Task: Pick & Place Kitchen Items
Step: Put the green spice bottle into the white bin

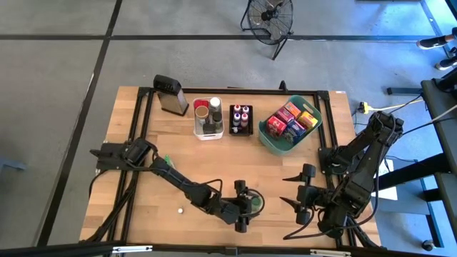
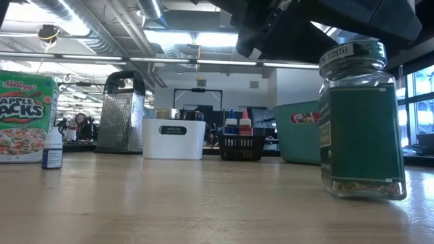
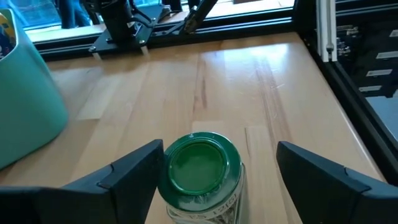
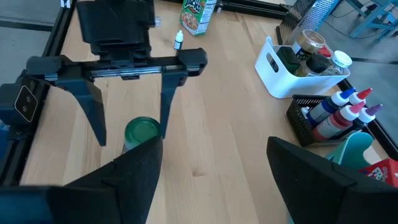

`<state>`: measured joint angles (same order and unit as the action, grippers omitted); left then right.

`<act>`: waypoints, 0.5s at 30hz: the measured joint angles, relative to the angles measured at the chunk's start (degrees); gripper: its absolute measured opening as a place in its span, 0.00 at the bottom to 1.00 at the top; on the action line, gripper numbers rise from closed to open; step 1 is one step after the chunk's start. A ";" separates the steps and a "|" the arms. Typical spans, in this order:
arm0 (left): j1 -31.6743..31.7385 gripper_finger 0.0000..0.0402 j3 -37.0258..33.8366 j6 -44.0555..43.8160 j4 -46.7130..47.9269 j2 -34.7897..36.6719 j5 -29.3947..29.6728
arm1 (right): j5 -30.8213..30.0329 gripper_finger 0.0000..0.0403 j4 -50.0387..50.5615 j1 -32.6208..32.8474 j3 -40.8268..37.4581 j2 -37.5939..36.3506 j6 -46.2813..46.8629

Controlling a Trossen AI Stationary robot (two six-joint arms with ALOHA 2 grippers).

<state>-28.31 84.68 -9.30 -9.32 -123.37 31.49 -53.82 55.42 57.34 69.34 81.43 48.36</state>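
Green-lidded jar (image 3: 200, 171) stands between left claw's (image 3: 219, 177) 2 fingers (untouched).

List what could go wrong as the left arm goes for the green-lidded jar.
1. The left gripper stands open around the green-lidded jar, but the jar sits nearer one of the fingers. Closing could push or tip it before both touch.
2. The jar is tall and narrow, standing upright on the bare table, so a nudge might topple it.
3. The right gripper waits open close by; a lift toward the teal basket could pass near it.
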 joint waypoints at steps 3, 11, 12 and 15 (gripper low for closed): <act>-0.59 0.77 0.00 0.48 0.06 -0.02 1.06 | 0.00 0.72 0.00 0.00 0.00 0.00 0.00; -1.32 0.77 -0.02 1.94 0.26 -0.11 3.39 | -0.02 0.72 0.00 0.00 0.00 0.00 0.00; -1.30 0.77 -0.02 1.98 0.26 -0.11 3.41 | -0.02 0.72 0.01 0.01 0.00 0.00 0.00; -1.26 0.76 -0.04 1.97 0.24 -0.11 3.47 | -0.04 0.72 0.02 0.02 0.00 0.00 0.00</act>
<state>-29.57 84.65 -7.33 -9.08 -123.48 34.96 -53.87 55.44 57.36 69.34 81.43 48.36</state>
